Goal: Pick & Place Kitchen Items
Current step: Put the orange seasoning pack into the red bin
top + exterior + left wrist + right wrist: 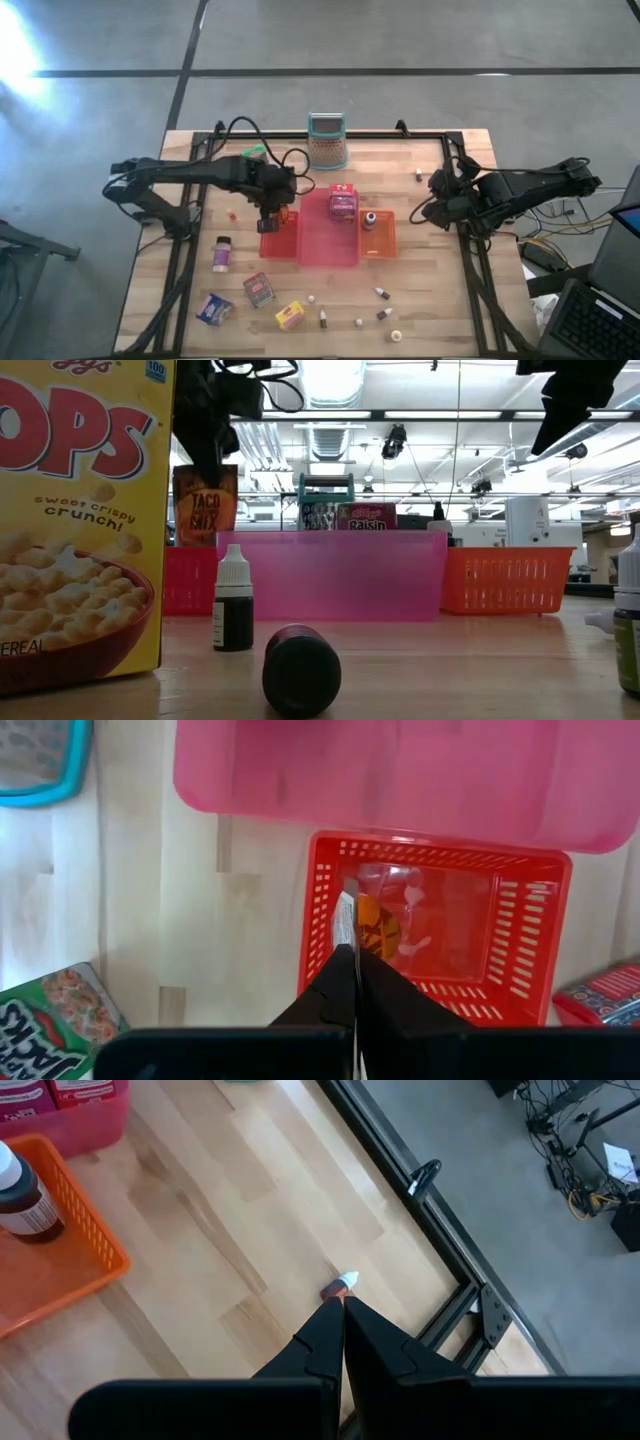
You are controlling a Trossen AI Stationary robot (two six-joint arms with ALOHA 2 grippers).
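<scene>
Holding an orange taco-mix packet (372, 928) pinched in our left gripper (354, 955) over the red basket (520, 910). We judge an off-centre release could snag its rim. Right gripper (342, 1302) clenched, empty.

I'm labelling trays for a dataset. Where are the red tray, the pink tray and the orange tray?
red tray (520, 935): left wrist view, on its slotted side wall.
pink tray (325, 245): high view, on its bare floor.
orange tray (85, 1200): right wrist view, on its mesh wall.
</scene>
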